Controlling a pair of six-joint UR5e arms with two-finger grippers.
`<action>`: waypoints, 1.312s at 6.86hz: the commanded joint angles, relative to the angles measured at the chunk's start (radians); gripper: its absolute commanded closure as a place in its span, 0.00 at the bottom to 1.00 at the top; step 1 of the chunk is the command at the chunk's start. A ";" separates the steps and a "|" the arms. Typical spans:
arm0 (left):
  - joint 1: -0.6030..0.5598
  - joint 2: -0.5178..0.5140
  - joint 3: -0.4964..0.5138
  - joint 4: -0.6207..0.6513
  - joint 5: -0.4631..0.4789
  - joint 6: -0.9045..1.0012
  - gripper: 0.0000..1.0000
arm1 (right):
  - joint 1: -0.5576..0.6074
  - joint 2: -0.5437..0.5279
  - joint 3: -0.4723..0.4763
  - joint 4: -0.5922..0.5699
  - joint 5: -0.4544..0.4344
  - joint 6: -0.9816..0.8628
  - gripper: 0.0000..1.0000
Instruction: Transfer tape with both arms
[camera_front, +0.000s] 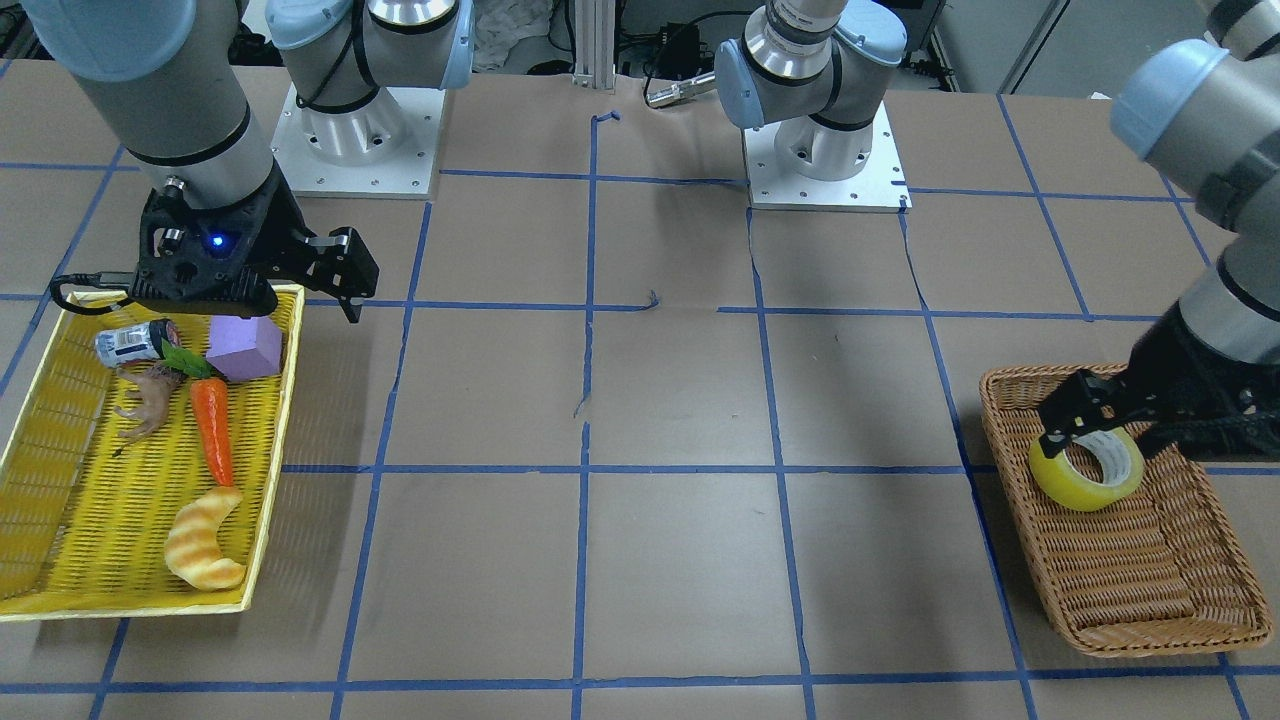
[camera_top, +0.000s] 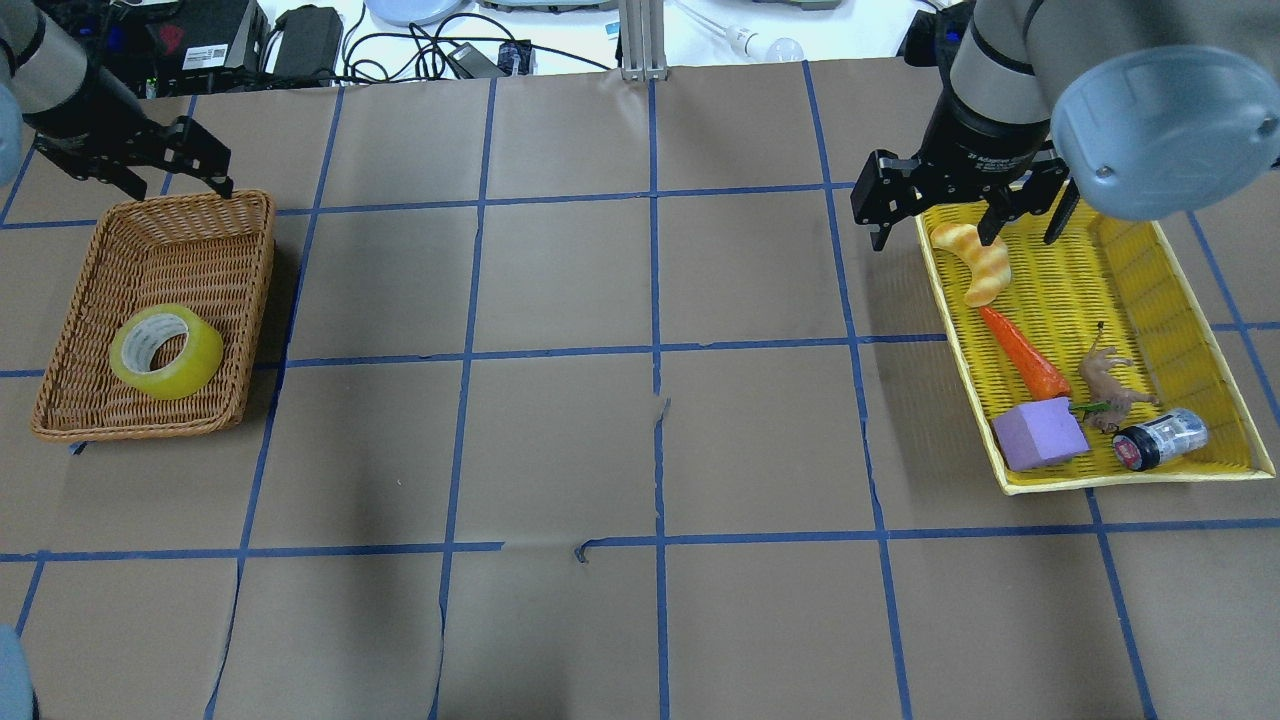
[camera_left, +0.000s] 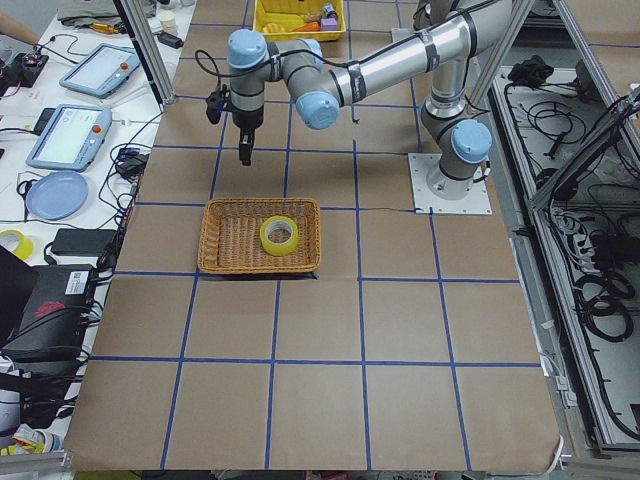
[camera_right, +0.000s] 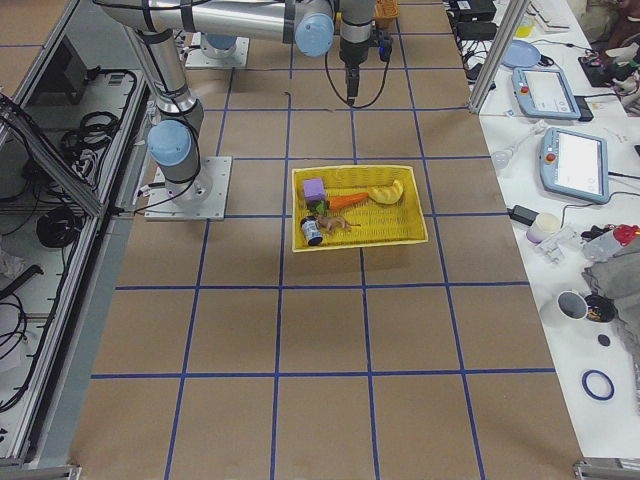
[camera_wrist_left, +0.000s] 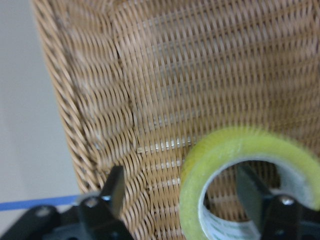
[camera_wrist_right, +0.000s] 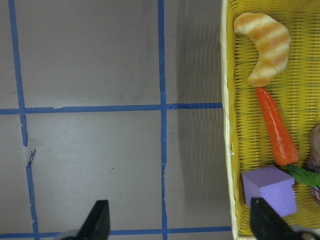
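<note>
The yellow tape roll (camera_front: 1087, 470) lies tilted in a brown wicker basket (camera_front: 1150, 590) at the table's left end. It also shows in the overhead view (camera_top: 166, 351) and the exterior left view (camera_left: 279, 234). My left gripper (camera_front: 1100, 432) hovers open above the basket (camera_top: 210, 250). In the left wrist view the tape (camera_wrist_left: 245, 175) sits low between the spread fingers (camera_wrist_left: 115, 187), untouched. My right gripper (camera_top: 965, 235) is open and empty, high over the near-centre edge of a yellow tray (camera_top: 1180, 300).
The yellow tray (camera_front: 60, 560) holds a croissant toy (camera_top: 975, 262), a carrot (camera_top: 1025, 358), a purple block (camera_top: 1040, 435), a toy animal (camera_top: 1108, 385) and a small can (camera_top: 1160, 440). Brown paper with blue tape lines covers the table between basket and tray.
</note>
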 joint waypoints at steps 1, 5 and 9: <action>-0.188 0.094 0.000 -0.139 -0.003 -0.286 0.00 | -0.001 -0.022 -0.004 0.015 -0.003 0.003 0.00; -0.308 0.174 -0.037 -0.214 -0.011 -0.338 0.00 | -0.006 -0.023 -0.005 0.056 -0.003 0.001 0.00; -0.327 0.193 -0.071 -0.235 -0.003 -0.325 0.00 | -0.005 -0.025 -0.002 0.053 -0.001 0.001 0.00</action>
